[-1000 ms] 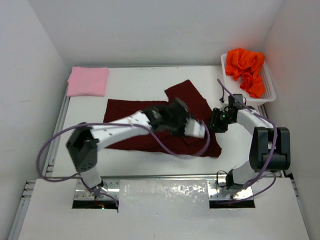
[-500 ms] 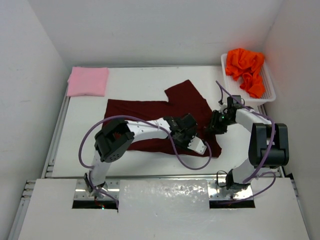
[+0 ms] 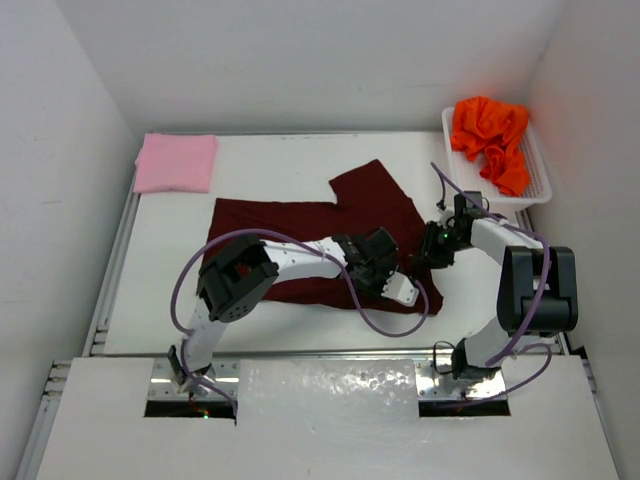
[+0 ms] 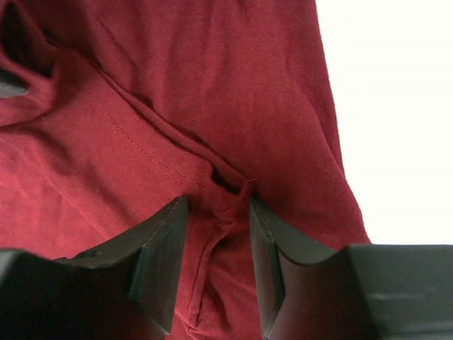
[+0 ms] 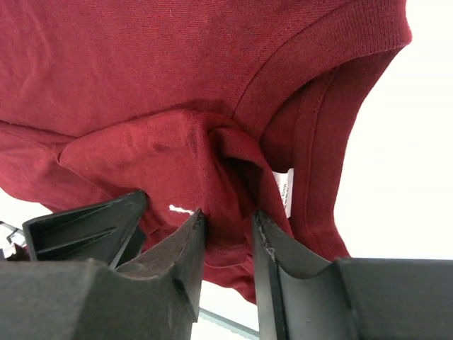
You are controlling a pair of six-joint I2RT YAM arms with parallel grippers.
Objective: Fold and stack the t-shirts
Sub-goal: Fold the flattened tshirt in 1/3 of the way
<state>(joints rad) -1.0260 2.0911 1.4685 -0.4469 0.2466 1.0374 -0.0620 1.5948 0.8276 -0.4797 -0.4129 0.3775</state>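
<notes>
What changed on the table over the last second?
The left gripper swung nearer along the maroon t-shirt, toward its near-right corner, elbow folding rightward. The right gripper barely shifted. Both sets of jaws pinch its cloth. The pink t-shirt, orange t-shirt and basket stayed put.

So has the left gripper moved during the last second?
Yes. The left gripper has slid toward the table's near edge, farther from the basket, on the maroon t-shirt.

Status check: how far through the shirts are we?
Done: pink t-shirt lies folded at the far-left corner. In hand: left gripper and right gripper both pinch the spread maroon t-shirt. Remaining: orange t-shirt crumpled in the basket; nothing stacked yet.
</notes>
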